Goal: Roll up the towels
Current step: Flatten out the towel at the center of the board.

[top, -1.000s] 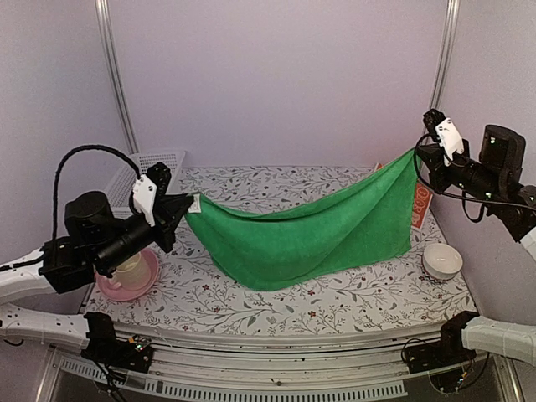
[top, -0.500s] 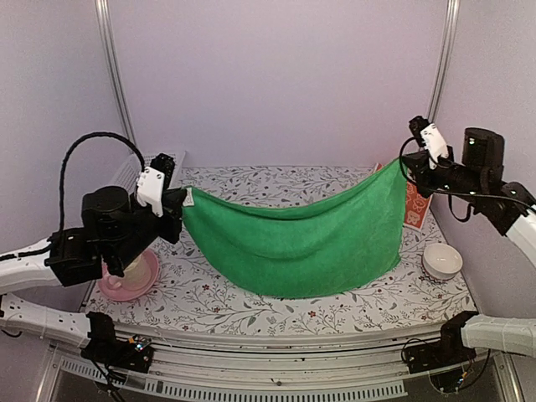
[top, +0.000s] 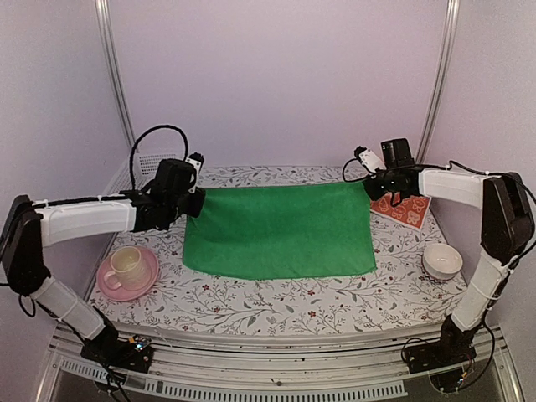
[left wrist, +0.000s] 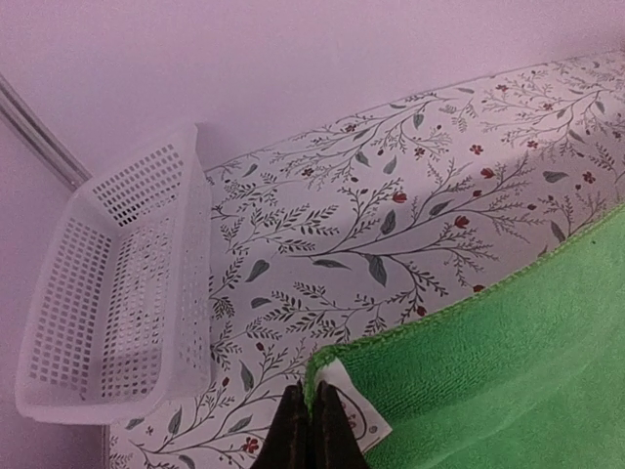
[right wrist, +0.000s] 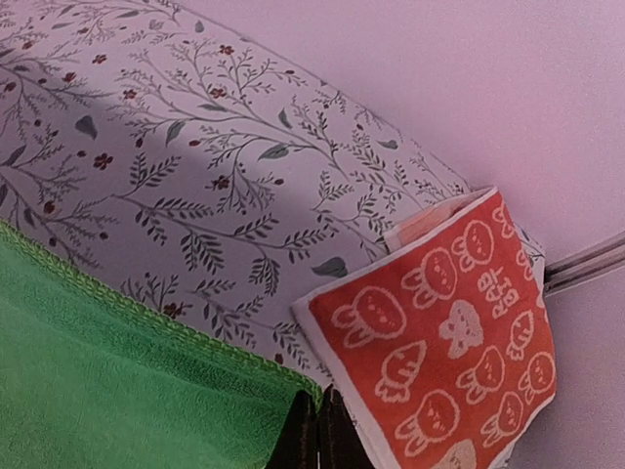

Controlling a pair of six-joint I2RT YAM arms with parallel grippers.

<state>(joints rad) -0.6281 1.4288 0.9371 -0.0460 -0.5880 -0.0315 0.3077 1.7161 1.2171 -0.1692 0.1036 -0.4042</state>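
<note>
My left pincer (top: 195, 203) and right pincer (top: 369, 192) clamped the upper corners of the green towel (top: 280, 230), so yanking away could've bunched it.

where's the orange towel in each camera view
top external: orange towel at far right, just past the green towel.
left wrist: not in it.
right wrist: orange towel at lower right, beside the green towel's corner.
shared landmark: the green towel, in all three views.
</note>
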